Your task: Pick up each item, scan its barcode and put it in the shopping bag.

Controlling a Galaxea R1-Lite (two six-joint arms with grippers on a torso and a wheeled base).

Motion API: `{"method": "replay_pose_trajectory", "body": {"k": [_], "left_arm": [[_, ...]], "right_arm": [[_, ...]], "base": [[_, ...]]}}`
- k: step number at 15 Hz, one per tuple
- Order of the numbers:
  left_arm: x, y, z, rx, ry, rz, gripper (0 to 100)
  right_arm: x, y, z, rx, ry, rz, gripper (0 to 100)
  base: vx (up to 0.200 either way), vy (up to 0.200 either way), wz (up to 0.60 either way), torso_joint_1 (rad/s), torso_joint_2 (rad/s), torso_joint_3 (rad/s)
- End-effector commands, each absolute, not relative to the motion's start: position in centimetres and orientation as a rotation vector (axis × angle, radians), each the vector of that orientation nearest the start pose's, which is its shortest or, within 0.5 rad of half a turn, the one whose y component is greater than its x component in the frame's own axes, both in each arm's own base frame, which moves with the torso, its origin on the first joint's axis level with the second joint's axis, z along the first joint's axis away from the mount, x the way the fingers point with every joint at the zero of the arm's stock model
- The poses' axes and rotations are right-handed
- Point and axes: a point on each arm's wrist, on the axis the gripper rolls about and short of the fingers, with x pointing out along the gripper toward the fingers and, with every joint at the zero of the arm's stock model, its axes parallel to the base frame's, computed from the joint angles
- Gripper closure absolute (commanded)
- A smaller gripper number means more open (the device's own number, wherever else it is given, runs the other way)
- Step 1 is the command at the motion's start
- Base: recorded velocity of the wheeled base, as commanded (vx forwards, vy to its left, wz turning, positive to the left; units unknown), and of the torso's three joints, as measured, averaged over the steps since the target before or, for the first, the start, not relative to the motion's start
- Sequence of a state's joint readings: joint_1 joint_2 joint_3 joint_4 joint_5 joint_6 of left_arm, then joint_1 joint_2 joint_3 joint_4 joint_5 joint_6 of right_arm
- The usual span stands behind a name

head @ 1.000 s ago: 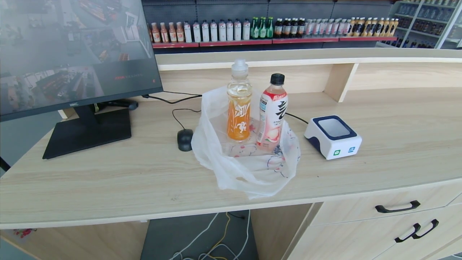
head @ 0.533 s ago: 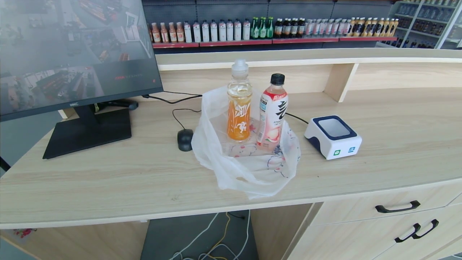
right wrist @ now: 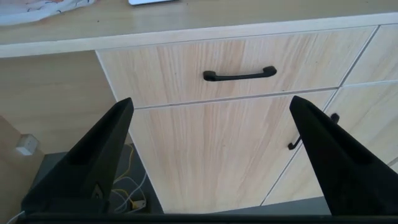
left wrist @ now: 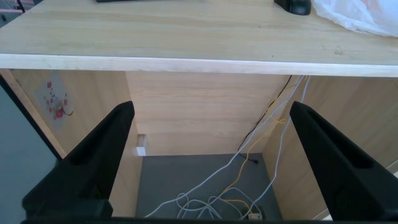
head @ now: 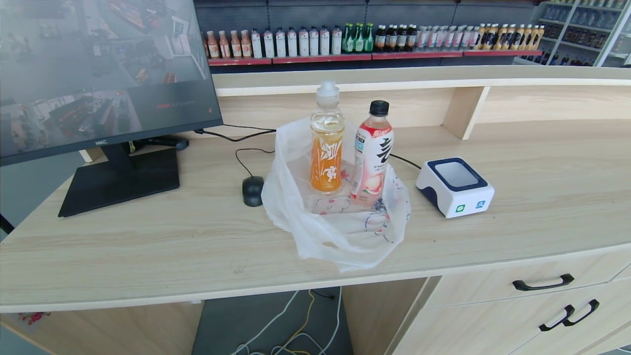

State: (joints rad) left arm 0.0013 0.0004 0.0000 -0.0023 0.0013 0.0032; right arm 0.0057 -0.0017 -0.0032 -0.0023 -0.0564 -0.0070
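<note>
Head view: bottles standing in bag, above left gripper, right gripper, both spread, empty; seemingly nothing awaiting pickup.

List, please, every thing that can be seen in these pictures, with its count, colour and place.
counter: one, light wood, across the whole scene
shopping bag: one, white and see-through, open at the counter's middle
orange bottle: one, white cap, upright in the bag
pink bottle: one, black cap, upright in the bag beside the orange one
scanner: one, white and dark blue, right of the bag
mouse: one, black, left of the bag
monitor: one, black, far left
shelf bottles: many, mixed colours, on the back shelf
drawer handles: three, black, lower right
left tool: one, black, open, below the counter edge
right tool: one, black, open, facing the drawers
</note>
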Motion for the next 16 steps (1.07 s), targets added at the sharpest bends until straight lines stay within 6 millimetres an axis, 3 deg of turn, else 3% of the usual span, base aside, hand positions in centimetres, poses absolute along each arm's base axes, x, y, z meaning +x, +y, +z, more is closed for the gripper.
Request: {"method": "replay_pose_trajectory", "body": {"k": [1,5,16], "left_arm": [[-2.28,0.0,7.58,0.003,-0.003,0.002,0],[-2.28,0.0,7.58,0.006,-0.003,0.0,0],[-2.28,0.0,7.58,-0.005,-0.003,0.003,0]], "right_arm": [[-2.31,-0.14,7.66,-0.007,-0.006,-0.051,0],[-2.31,-0.14,7.66,-0.007,-0.006,-0.051,0],[-2.31,-0.14,7.66,-0.007,-0.006,-0.051,0]], "base": [[0.0,0.0,0.0,0.0,0.0,0.0],[0.0,0.0,0.0,0.0,0.0,0.0],[0.0,-0.2,0.0,0.002,0.01,0.004]]}}
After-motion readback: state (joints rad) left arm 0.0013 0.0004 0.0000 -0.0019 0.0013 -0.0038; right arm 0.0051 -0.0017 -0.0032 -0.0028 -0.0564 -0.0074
